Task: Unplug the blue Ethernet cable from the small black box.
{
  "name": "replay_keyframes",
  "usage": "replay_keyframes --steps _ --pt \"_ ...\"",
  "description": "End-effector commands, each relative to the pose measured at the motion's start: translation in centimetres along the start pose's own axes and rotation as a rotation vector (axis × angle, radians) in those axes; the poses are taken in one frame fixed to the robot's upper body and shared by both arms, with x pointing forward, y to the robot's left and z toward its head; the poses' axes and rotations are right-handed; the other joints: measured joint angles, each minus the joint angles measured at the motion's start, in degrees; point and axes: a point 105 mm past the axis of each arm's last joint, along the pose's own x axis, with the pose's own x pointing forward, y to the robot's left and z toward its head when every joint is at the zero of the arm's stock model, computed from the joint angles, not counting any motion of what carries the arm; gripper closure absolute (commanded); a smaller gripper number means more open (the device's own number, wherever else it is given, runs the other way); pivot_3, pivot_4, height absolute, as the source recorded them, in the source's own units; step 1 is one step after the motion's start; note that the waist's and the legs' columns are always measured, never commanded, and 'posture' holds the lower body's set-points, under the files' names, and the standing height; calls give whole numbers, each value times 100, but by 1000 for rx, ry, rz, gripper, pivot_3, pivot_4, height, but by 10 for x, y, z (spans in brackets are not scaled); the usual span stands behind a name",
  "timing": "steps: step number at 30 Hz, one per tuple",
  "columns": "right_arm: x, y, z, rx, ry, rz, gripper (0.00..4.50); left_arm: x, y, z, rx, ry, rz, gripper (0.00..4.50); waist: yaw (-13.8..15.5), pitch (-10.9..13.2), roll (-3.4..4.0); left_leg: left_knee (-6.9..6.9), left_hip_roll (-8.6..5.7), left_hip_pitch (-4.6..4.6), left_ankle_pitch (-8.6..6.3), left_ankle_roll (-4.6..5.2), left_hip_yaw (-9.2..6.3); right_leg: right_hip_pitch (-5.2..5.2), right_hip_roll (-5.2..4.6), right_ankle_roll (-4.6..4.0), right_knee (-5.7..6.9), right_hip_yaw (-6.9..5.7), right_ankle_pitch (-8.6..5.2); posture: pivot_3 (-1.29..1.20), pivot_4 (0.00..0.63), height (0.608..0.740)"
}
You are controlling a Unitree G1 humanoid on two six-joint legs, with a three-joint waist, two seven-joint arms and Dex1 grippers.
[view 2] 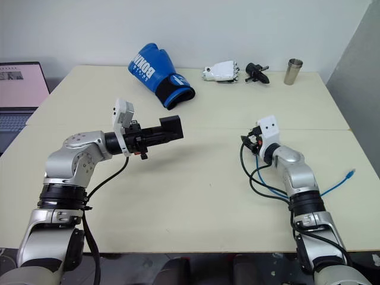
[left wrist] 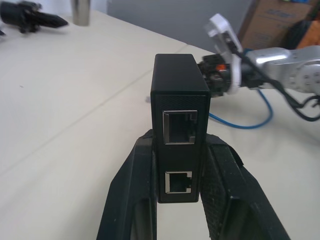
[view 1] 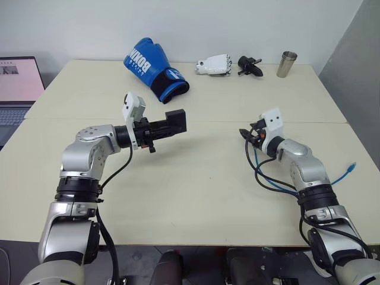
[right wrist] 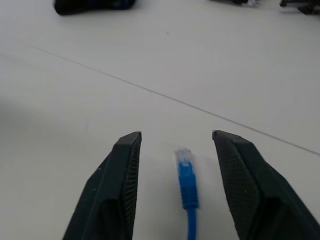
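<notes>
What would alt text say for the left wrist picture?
The left gripper clamps a small black box upright, both its ports empty. Behind it on the table, the blue Ethernet cable trails by the right gripper.

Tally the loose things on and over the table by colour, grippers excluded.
Blue: 2, glove, cable
Black: 2, box, claw gadget
White: 1, robot hand
Silver: 1, cup
Total: 6
</notes>
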Motion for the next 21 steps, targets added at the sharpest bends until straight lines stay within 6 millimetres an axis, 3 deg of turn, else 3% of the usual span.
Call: replay_keyframes --steps 1,4,8,14,17,21 --pt "-13 31 36 -102 -109 205 1065 -10 38 7 109 -75 284 3724 3 0 0 2 0 1 0 1 -1 1 0 0 2 0 0 0 150 740" --pt "-21 68 45 -191 -119 389 390 -21 59 -9 110 -92 471 3724 -11 0 0 2 1 3 0 1 -4 2 2 1 1 -2 0 0 150 740" --pt "-20 94 50 -272 -120 480 390 -42 76 -35 149 -64 664 3724 -14 0 0 2 1 3 0 2 -5 2 2 1 3 -4 1 0 150 740" --pt "-17 106 53 -281 -109 522 390 -65 87 -77 91 -9 858 3724 27 -1 -1 6 -6 1 0 1 -6 4 -6 2 2 -7 2 0 150 740" --pt "-10 100 57 -240 -91 481 390 -67 79 -108 59 68 844 3724 30 -1 -1 7 -6 2 0 1 -8 4 -6 2 2 -10 2 0 150 740" --pt "-9 96 56 -238 -78 469 390 -69 78 -118 27 83 847 3724 30 -7 -2 6 -7 4 0 1 -9 8 -7 2 4 -11 2 0 150 740"
